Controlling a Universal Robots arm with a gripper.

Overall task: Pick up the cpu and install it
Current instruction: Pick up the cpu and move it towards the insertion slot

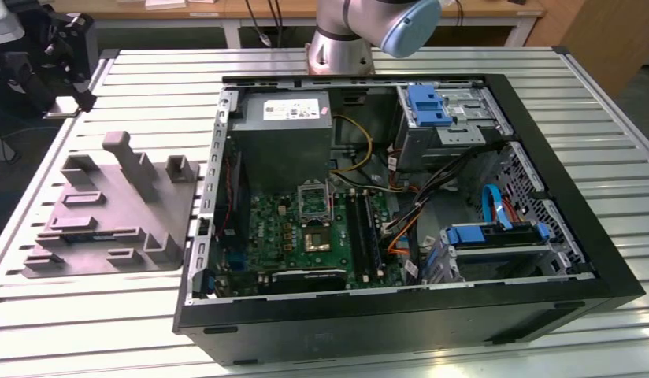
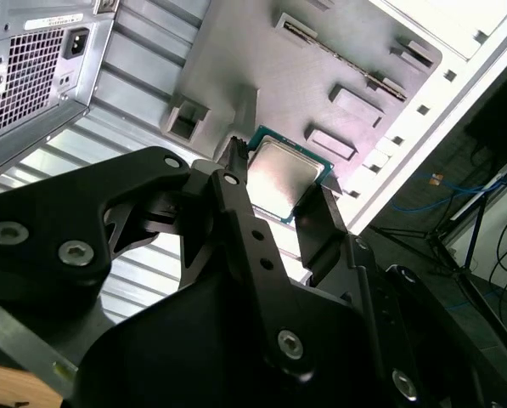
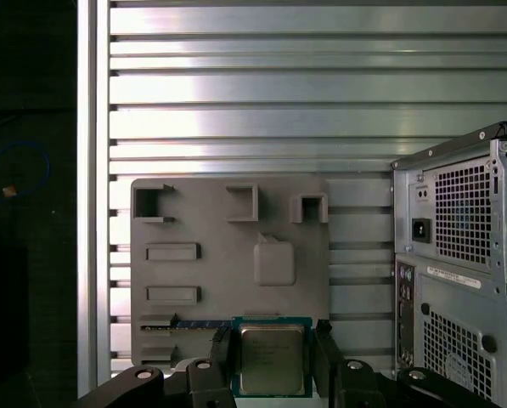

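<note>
We find the cpu (image 3: 271, 359) pinched in the claw (image 3: 273, 364), its two black fingers (image 3: 222, 357) pressing on opposite edges of the chip, so the claw is closed narrowly around it. In the first wrist view the pale metal top faces the camera, framed by a thin green-blue border. In the second wrist view the cpu (image 2: 283, 180) sits the same way between the fingers (image 2: 236, 170) of the claw (image 2: 280, 194), tilted as that camera sees it, with its silvery top catching the light.

The chip is held up in the air, clear of the grey tray (image 3: 202, 280) that lies flat on the slatted metal worktop (image 3: 236, 85) beneath it. We see the cpu against the tray's near edge, next to a long slot that holds a dark strip. The tray (image 2: 304, 85) carries several raised blocks and open pockets.

Just beside the tray stands the computer case (image 3: 457, 255), its perforated rear panel turned toward the claw.

In the exterior view the tray (image 1: 114, 213) rests on the worktop (image 1: 94, 315) at the exterior view's left, with the open computer case (image 1: 409, 315) close beside it toward the right. Inside the case the green motherboard (image 1: 293, 236) lies exposed, among cables and blue drive brackets. The base of the arm (image 1: 346, 31) rises behind the case.
</note>
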